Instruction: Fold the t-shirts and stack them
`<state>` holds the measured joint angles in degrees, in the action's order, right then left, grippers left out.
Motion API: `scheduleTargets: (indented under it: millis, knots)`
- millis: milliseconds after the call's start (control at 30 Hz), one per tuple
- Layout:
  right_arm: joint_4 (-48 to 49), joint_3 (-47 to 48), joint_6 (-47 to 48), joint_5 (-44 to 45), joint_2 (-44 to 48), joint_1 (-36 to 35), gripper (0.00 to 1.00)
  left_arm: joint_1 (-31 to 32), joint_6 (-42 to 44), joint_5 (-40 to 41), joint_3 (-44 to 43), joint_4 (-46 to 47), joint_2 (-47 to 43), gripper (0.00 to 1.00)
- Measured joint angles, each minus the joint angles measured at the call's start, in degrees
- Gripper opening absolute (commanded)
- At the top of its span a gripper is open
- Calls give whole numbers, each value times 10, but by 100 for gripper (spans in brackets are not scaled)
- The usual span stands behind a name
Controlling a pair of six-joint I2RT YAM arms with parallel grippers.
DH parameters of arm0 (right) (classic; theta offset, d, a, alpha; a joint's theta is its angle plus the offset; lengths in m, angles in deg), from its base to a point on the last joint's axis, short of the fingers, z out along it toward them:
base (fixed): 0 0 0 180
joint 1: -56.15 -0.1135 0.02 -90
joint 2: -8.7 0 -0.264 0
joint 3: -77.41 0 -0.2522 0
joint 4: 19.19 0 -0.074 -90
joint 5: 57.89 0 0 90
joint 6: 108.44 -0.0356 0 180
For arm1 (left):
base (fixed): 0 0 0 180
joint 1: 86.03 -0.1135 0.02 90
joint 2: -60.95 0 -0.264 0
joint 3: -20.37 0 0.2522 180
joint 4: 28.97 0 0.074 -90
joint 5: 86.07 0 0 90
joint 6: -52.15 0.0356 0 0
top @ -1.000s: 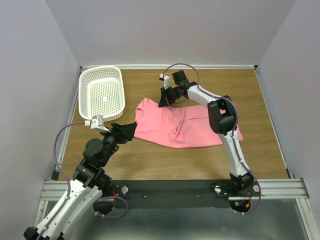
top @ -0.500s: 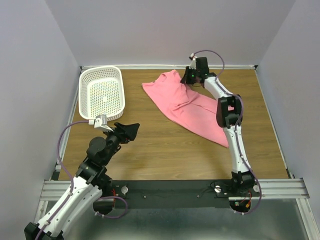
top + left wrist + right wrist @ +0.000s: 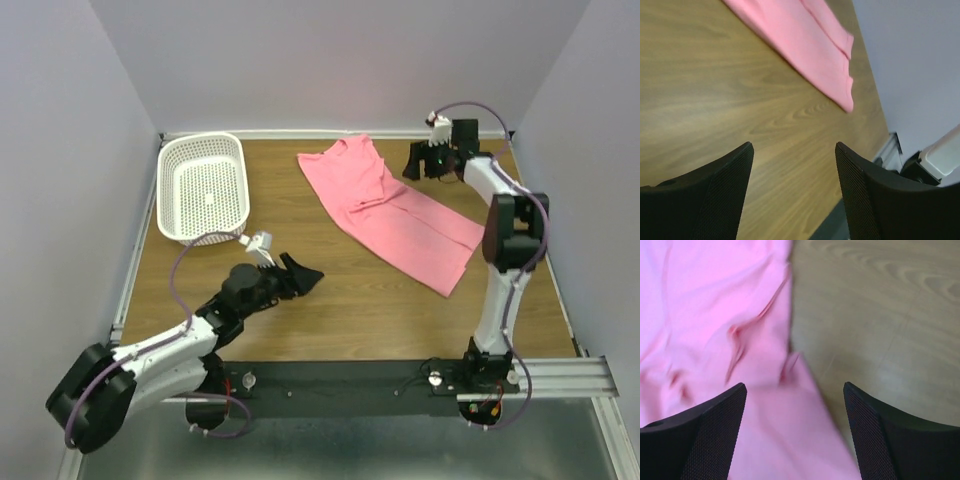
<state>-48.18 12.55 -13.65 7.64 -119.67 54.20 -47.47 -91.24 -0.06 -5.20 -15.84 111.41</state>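
Observation:
A salmon-pink t-shirt point(image 3: 392, 205) lies spread diagonally across the back right of the wooden table, running from the back wall down toward the right. My right gripper point(image 3: 426, 163) hovers open just right of the shirt's upper part; in the right wrist view the pink t-shirt point(image 3: 715, 330) fills the left side under the spread fingers point(image 3: 705, 435), with nothing between them. My left gripper point(image 3: 300, 275) is open low over bare wood near the table's middle front, well short of the shirt. In the left wrist view the t-shirt point(image 3: 805, 45) lies ahead at the top.
A white perforated basket point(image 3: 205, 187) stands at the back left. Grey walls close in the table at the back and both sides. The black rail point(image 3: 350, 380) with the arm bases runs along the near edge.
My right gripper swung the shirt to the back right, then opened and let it go, moving further right. My left arm dropped and reached forward toward the table's middle.

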Motion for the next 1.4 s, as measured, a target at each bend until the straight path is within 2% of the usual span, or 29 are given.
scheduleTargets:
  millis: [33,133,233,333,400,467,567,667,767,833,900,1100,1167,1200,1300,1400]
  knots:
    - [-3,-37,26,-11,42,3,87,16,-10,2,-4,10,26,72]
    - [-3,-202,117,-51,219,9,87,104,-58,28,-57,58,189,72]
    - [-2,-298,158,-77,341,13,87,159,-111,48,-135,103,336,70]
    - [-10,-363,163,-95,420,40,87,194,-176,62,-236,130,472,70]
    - [-14,-388,160,-97,451,67,87,206,-215,73,-280,139,523,69]
    - [-16,-408,155,-98,487,101,87,213,-257,82,-329,111,564,69]
    - [-17,-433,143,-99,540,126,87,216,-306,96,-434,16,622,65]
    - [-18,-438,133,-106,565,127,87,217,-333,102,-513,-65,658,62]
    - [-17,-439,124,-114,567,138,87,218,-355,107,-549,-114,675,56]
    - [-18,-439,116,-118,567,151,87,219,-367,109,-558,-128,680,42]
    - [-18,-440,112,-125,567,162,87,219,-374,111,-574,-144,693,40]
    - [-18,-446,104,-148,570,178,87,218,-380,112,-604,-144,720,32]
    - [-18,-452,103,-156,576,185,87,214,-376,113,-604,-143,721,12]
    - [-18,-454,103,-159,579,188,87,214,-370,114,-603,-142,721,8]
    - [-19,-459,103,-167,588,193,87,207,-353,113,-571,-97,719,0]
    - [-19,-463,103,-173,598,193,87,198,-326,108,-515,-21,704,0]
